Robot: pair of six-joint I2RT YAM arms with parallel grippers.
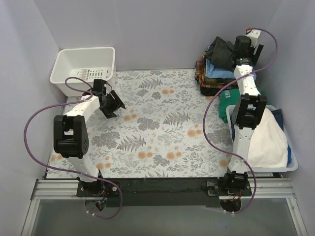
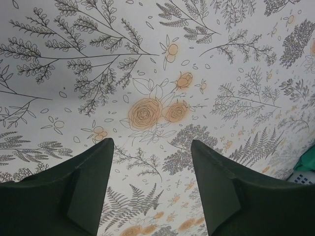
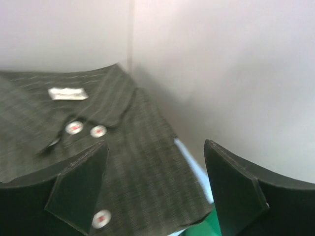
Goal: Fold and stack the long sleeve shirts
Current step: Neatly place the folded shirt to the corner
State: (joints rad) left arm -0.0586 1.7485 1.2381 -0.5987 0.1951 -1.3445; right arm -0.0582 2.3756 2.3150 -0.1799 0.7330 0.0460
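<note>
Far right corner of the tabletop [image 1: 147, 130], top view: a pile of shirts [image 1: 211, 78] sits against the wall, w/ the dark shirt [image 1: 221, 49] on top and a blue layer and a reddish plaid one under it. The right arm [image 1: 246, 98] reaches out over that pile, but from above its own body hides the fingers, so no read on the opening there.

Right wrist view fills that in. The right gripper [image 3: 155, 191] is spread wide w/ nothing betw. its fingers. The dark shirt lies just below, and the fine pinstripes show only here, along w/ the collar, a white neck label [image 3: 68, 93] and pale buttons [image 3: 74, 128]. Can't tell if the fingertips touch the cloth. A pale blue edge and a bit of green peek out under the shirt's near corner, w/ bare wall beyond.

Left side, top view: the left gripper [image 1: 114, 104] hangs over the far left part of the tabletop, near a white basket [image 1: 86, 69]. Left wrist view shows its fingers well apart, holding nothing, w/ only the floral print and orange roses betw. them.

Near right, seen best in the top view: a bin [image 1: 294, 164] w/ white cloth [image 1: 268, 140] and some blue cloth.
</note>
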